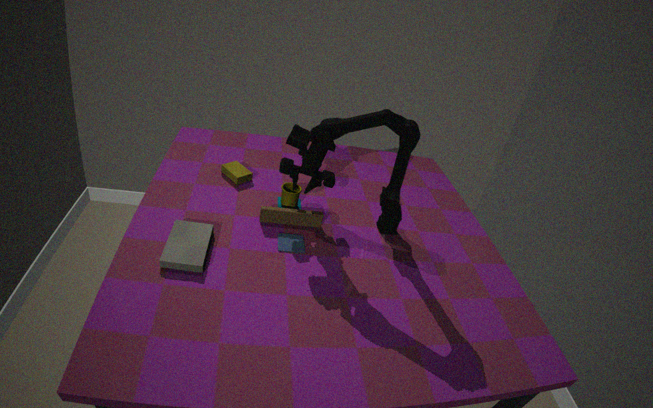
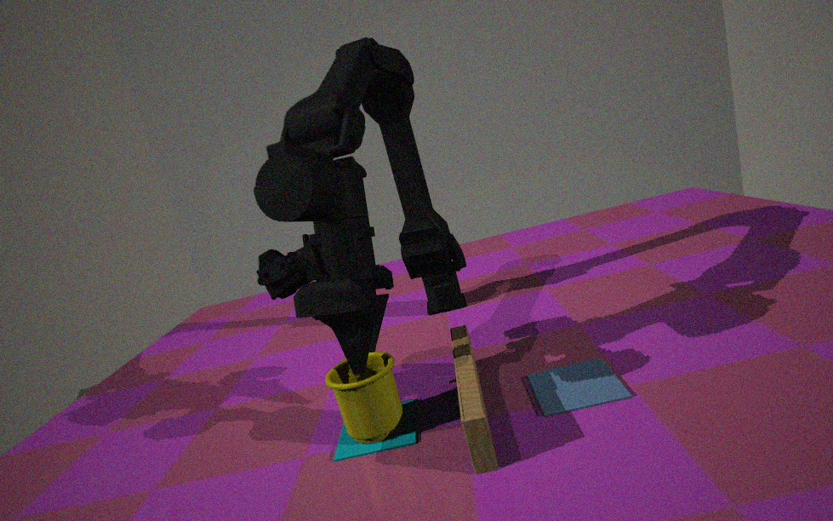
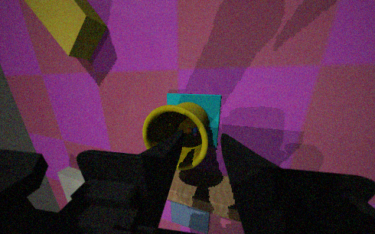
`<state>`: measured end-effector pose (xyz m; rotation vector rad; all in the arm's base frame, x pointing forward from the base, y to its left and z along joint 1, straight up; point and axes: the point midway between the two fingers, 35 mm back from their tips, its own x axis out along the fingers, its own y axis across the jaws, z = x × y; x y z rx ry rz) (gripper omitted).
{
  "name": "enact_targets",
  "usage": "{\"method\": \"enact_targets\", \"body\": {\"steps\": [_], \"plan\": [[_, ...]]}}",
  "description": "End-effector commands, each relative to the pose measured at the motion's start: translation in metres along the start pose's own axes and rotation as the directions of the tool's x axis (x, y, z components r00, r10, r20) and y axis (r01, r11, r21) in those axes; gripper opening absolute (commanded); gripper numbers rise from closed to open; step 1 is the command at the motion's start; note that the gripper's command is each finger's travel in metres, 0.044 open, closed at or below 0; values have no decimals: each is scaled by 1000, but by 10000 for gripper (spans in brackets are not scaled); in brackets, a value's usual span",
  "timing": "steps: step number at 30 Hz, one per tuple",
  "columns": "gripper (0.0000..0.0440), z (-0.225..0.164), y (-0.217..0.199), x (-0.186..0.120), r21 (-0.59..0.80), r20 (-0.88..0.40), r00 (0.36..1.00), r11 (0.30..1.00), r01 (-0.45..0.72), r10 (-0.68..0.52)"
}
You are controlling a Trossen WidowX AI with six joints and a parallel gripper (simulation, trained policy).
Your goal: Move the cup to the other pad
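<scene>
The yellow cup [image 1: 289, 198] [image 2: 370, 409] [image 3: 197, 111] stands on the teal pad [image 1: 279, 203] [image 2: 343, 450] [image 3: 210, 100], roughly upright; a slight lean cannot be ruled out. Orange and blue marbles [image 3: 190, 129] show dimly inside it in the wrist view. My gripper [image 1: 300, 191] [image 2: 359, 373] [image 3: 202, 135] is open at the rim, with one fingertip over the cup's mouth and the other outside, apart from the wall. The slate-blue pad [image 1: 291, 243] [image 2: 590, 390] [image 3: 182, 215] carries nothing.
A wooden barrier [image 1: 290, 218] [image 2: 470, 392] [image 3: 180, 188] stands between the two pads, close beside the cup. A yellow block [image 1: 237, 173] [image 3: 57, 24] and a pale grey box [image 1: 187, 244] [image 3: 70, 180] lie on the checkered table [image 1: 255, 317].
</scene>
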<state>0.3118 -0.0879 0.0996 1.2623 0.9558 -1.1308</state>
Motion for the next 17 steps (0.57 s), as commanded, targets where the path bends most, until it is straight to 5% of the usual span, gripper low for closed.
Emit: {"method": "enact_targets", "body": {"steps": [1,11,17], "plan": [[204,1,-2,-9,18,-9,1000,1000,-20,21],[265,8,-2,-40,62,-11,996,994,-85,86],[397,16,-1,-59,98,-3,993,988,-115,116]]}}
